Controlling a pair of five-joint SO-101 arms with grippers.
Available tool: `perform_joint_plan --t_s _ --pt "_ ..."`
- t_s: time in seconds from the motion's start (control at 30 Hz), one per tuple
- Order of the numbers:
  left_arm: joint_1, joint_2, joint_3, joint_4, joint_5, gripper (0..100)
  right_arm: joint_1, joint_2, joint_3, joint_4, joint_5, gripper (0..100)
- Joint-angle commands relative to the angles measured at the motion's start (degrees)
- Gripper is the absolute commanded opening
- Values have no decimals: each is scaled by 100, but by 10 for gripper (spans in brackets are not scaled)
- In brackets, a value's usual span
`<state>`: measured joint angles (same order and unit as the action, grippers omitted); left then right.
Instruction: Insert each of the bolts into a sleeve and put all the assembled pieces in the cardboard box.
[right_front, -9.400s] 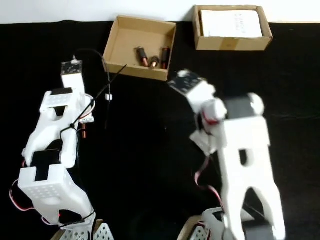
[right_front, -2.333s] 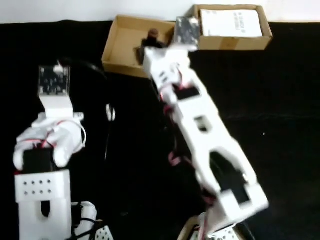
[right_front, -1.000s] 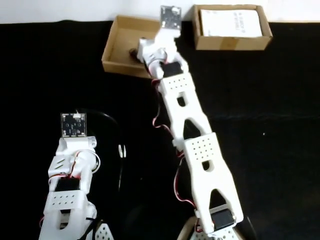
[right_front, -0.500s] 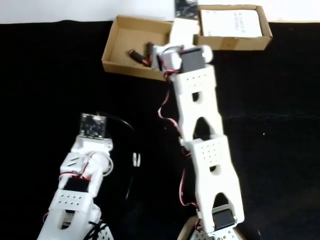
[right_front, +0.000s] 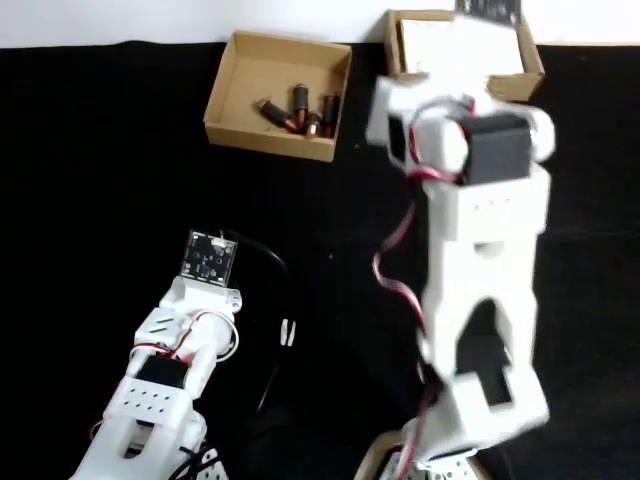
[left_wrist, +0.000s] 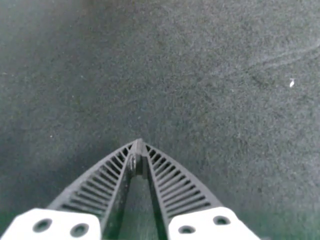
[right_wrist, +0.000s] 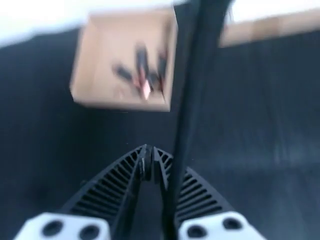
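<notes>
The cardboard box (right_front: 268, 143) stands at the back of the black table with several dark and copper assembled pieces (right_front: 298, 110) lying in it. My right gripper (right_wrist: 148, 149) is shut with nothing in it and hangs high over the cloth, short of the box (right_wrist: 120, 104); the pieces (right_wrist: 142, 72) show inside it. The right arm (right_front: 478, 215) stands raised to the right of the box. Near the front left, my left gripper (left_wrist: 138, 146) is shut and empty, low over bare black cloth, on the left arm (right_front: 185, 345).
A second cardboard box (right_front: 512, 85) holding white paper (right_front: 460, 45) sits at the back right. A black cable (right_front: 270, 300) with a white tag trails beside the left arm. Another black cable (right_wrist: 187, 100) crosses the right wrist view.
The right arm has drawn back from the box, swinging right and up, leaving the pieces inside. The left arm shifted a little to the right near its base.
</notes>
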<state>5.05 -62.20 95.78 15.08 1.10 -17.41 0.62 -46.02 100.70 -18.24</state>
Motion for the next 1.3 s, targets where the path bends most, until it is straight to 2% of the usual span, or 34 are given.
perform_joint_plan --t_s 0.0,0.13,0.2,0.43,0.63,0.83,1.0,1.13,1.27 --pt "31 -84 -48 18 -18 10 75 -2114 3451 22 9 6" --pt "48 -84 -66 26 -18 10 171 -3749 6246 4 -9 6" --pt "57 -84 4 35 -18 10 215 -4532 7495 -321 -18 6" --pt "48 -92 110 26 -9 10 1147 -7301 11345 -2897 18 6" --pt "57 -92 110 35 -9 9 1209 -9156 13842 -4418 18 6" --pt "57 -92 84 659 0 9 1200 -10624 15002 -4374 18 6" --pt "48 -92 22 765 -18 9 1218 -10352 14976 -4286 9 7" --pt "57 -92 31 730 -18 9 1226 -10255 14976 -3547 -26 7" --pt "57 -92 40 730 -18 9 1235 -10211 14976 -3512 0 7"
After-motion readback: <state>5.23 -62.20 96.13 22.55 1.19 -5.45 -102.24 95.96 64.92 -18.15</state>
